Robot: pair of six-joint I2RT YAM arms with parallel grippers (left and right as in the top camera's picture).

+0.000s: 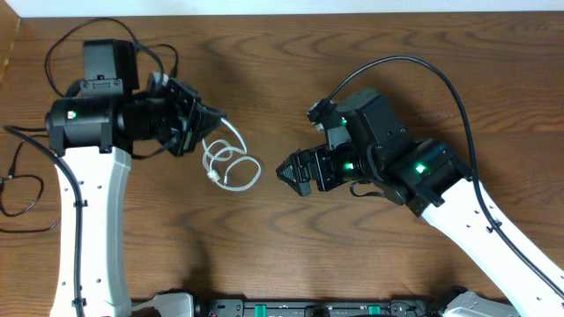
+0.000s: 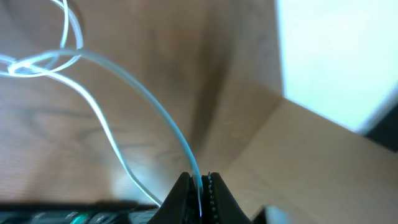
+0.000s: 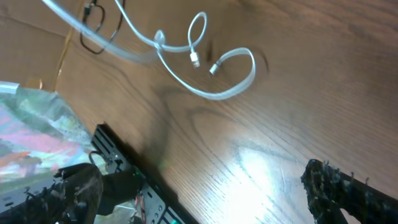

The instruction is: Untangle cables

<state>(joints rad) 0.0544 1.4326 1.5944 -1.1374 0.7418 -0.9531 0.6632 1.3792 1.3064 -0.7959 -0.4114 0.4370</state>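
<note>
**Surface** (image 1: 291, 70): brown wood grain, carrying every item below. A black rail (image 1: 308, 308) with green fittings runs along its near edge.

**Left arm** (image 1: 84, 220): white link with a black head, reaching in from the left side.

**Right arm** (image 1: 493, 233): white link with a black head showing green lights, reaching in from the lower right.

**Right claw** (image 1: 286, 173) (image 3: 202, 180): we record the fingers (image 3: 336, 183) spread wide with nothing between them. It points toward the white cable and sits just to the right of it, apart from it.

**Left claw** (image 1: 218, 116) (image 2: 200, 186): we record the fingers (image 2: 180, 196) pressed together, pinching one strand of the white cable. The strand runs straight out from between the tips.

**White cable** (image 1: 231, 163) (image 2: 143, 93) (image 3: 230, 93): thin and flexible, lying between the two claws and nearer the left one. Most of it rests on the surface in a few loose, overlapping loops. One stretch rises off the wood up to the left claw. The right wrist view shows the strands crossing at one spot, but we cannot tell whether they are knotted there.

**Thin black cord** (image 1: 22, 189): loose curves at the far left edge of the surface, well apart from the white cable.

**End plugs** (image 3: 194, 59): two small metallic tips, lying near each other inside the white loops.
</note>
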